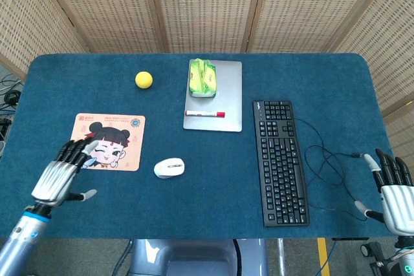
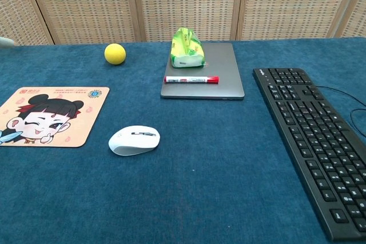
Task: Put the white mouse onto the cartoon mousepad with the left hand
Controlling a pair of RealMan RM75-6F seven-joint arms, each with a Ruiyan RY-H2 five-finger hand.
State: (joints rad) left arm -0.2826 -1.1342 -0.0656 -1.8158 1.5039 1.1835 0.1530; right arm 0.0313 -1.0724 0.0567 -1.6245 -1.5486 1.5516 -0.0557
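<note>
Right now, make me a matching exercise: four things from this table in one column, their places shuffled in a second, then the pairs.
Things:
1. white mouse
2. red marker
3. yellow ball
4. left robot hand

Places:
A. on the grey laptop
B. over the cartoon mousepad's near-left corner
C. on the cloth just right of the mousepad
D. on the cloth beyond the mousepad

Pairs: 1-C, 2-A, 3-D, 4-B

White mouse (image 1: 169,167) next to the peach mousepad (image 1: 105,141) with its black-haired cartoon girl, all on my teal table (image 1: 213,198). Yellow ball (image 1: 143,79), green packet (image 1: 202,77), black keyboard (image 1: 280,162).
</note>
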